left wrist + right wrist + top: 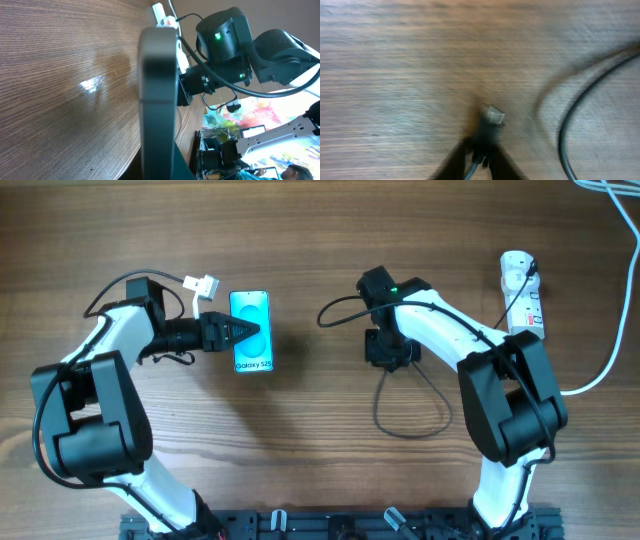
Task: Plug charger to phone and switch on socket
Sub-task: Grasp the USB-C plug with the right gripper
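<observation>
The phone (254,310), with its turquoise screen facing up, lies left of centre. My left gripper (238,333) reaches in from the left and is shut on it. The left wrist view shows the phone (157,95) edge-on as a dark slab running up the middle. My right gripper (390,352) sits near the centre, opening around the charger. Its metal-tipped plug (493,116) sticks out ahead of the blurred fingers (462,155), just above the wood. The black charger cable (410,425) loops toward the front. The white socket (522,295) lies at the far right.
A thick white lead (610,330) curves along the right edge from the socket. A small white connector (204,285) hangs beside the left arm. The right arm (225,45) fills the far side of the left wrist view, with the socket (167,22) behind it.
</observation>
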